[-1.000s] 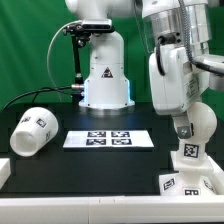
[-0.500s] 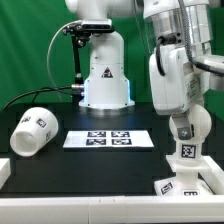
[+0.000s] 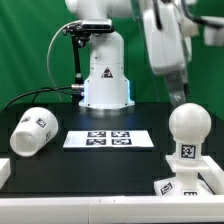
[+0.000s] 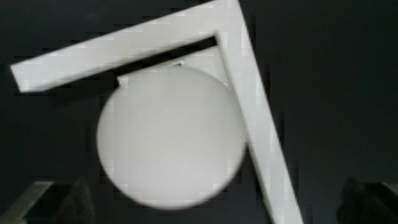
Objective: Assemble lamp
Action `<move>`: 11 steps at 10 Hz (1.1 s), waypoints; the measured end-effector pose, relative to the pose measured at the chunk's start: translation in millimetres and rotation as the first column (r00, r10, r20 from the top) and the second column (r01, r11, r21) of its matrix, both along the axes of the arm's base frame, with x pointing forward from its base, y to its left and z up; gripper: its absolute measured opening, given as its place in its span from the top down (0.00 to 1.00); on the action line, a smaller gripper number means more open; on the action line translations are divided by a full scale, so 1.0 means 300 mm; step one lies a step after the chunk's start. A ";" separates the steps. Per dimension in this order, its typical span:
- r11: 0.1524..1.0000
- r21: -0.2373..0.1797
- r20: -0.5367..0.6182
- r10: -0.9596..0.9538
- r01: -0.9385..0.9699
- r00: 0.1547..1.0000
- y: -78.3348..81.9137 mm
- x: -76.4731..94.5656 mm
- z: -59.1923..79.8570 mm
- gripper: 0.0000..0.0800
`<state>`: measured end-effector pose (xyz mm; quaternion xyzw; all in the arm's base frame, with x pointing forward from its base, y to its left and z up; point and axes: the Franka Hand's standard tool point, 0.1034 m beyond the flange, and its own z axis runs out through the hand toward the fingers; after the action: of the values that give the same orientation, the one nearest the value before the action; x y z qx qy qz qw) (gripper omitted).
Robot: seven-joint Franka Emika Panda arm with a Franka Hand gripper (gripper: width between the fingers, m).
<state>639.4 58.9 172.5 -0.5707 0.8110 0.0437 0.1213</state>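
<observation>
The lamp's bulb (image 3: 189,133) stands upright on the flat square base (image 3: 190,186) at the exterior view's right, its rounded top up and a tag on its neck, while the shade (image 3: 29,130) lies on its side well apart at the exterior view's left. All rest on a black surface (image 3: 100,165) with a green backdrop (image 3: 30,50) behind; the marker board (image 3: 107,139) lies flat between shade and bulb, and the robot's white pedestal (image 3: 105,75) rises behind it. The base is partly hidden behind the white front rail, so only part of it shows. The wrist view is blurred: it looks down on the bulb's pale oval with the table frame's white rails forming a corner around it. The end effector (image 3: 178,95) hangs just above the bulb, apart from it and holding nothing; its dark fingers (image 4: 54,202) show only as blurred tips at the edge of the wrist view, set wide apart.
</observation>
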 end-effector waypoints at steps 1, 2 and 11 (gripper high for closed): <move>1.000 -0.003 0.004 0.005 -0.005 1.000 0.003 0.006 -0.002 0.13; 1.000 -0.003 0.003 0.007 -0.007 1.000 0.004 0.004 -0.005 0.13; 0.767 -0.188 0.098 0.636 -0.613 0.766 -0.259 -0.067 -0.013 0.13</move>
<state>619.3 -18.8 168.7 -0.8170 0.5633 -0.0221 0.1210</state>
